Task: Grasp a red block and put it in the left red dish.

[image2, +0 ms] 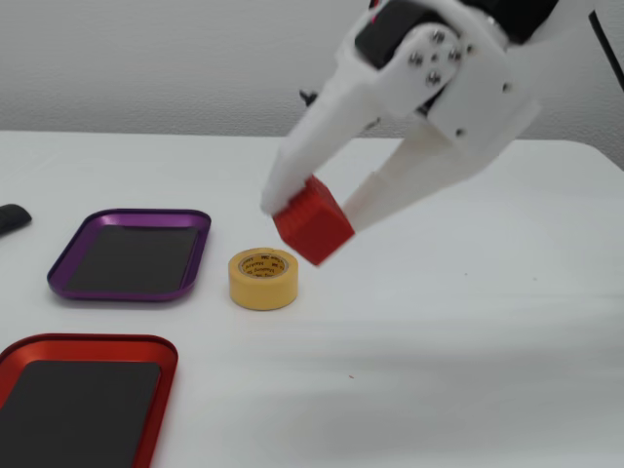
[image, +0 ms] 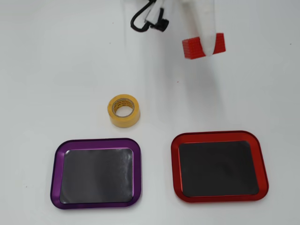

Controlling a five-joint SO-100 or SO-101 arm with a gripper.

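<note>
Red block (image: pixel 203 47) was seen overhead clamped in the pincer (image: pixel 207 48), well apart from the left red dish (image: pixel 218 137). In the fixed view, block (image2: pixel 314 222) was held above the counter (image2: pixel 468 331); carrying, seemingly; travel over the dish (image2: pixel 83 343) was needed next.

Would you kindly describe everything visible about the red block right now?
The red block is a small bright red brick with a finely ribbed, plastic-looking surface. It is tilted, lifted clear of the white table and clamped between the white fingers of the gripper. In the fixed view it hangs higher than and to the right of the yellow tape roll; nothing else touches it.
</note>
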